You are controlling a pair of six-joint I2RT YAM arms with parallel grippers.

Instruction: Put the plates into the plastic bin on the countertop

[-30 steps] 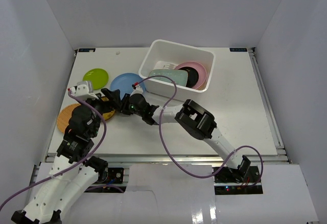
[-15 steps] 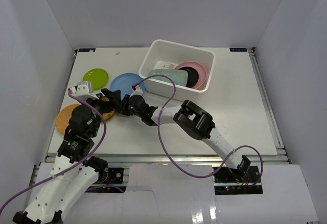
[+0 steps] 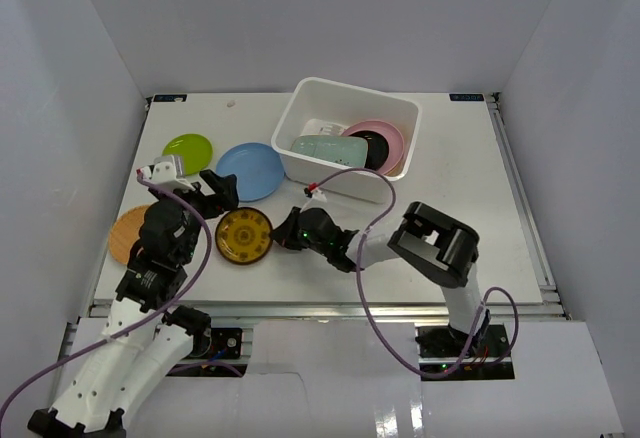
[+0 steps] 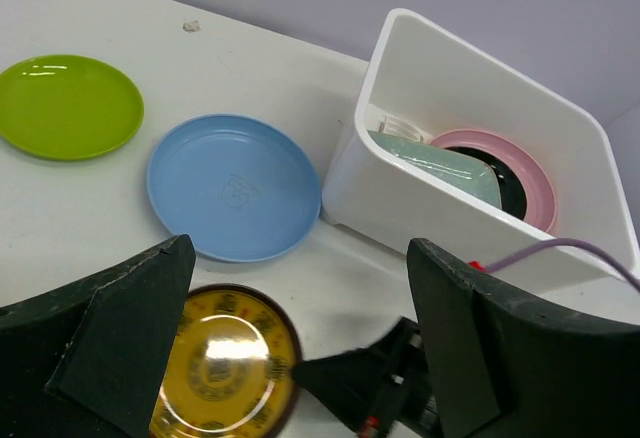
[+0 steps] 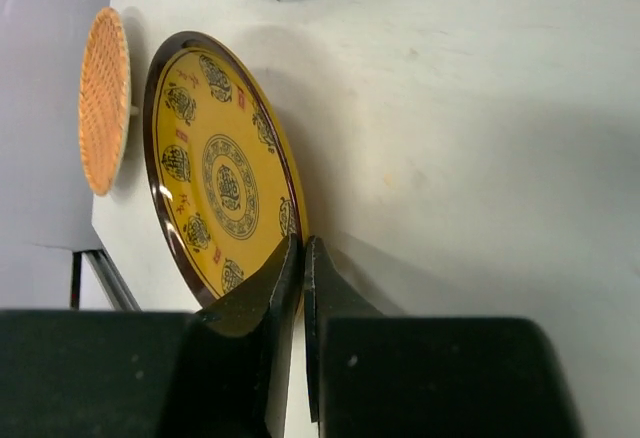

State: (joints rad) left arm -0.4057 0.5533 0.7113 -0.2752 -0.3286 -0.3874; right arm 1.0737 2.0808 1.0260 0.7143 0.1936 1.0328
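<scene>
Near the front edge, right hand point(image 5: 302, 248) pinches the rim of the gold plate point(image 3: 244, 235), probably the only hold a flat plate offers. Left hand point(image 4: 300, 248) hangs spread, empty, just behind. Farther back: blue plate point(image 3: 250, 170) on the desk point(image 3: 460, 188), then the bin point(image 3: 330, 180), pink plate point(image 3: 395, 153) inside.

Brown-gold plate point(image 3: 244, 235) is held in right hand near blue plate point(image 3: 250, 170).
</scene>
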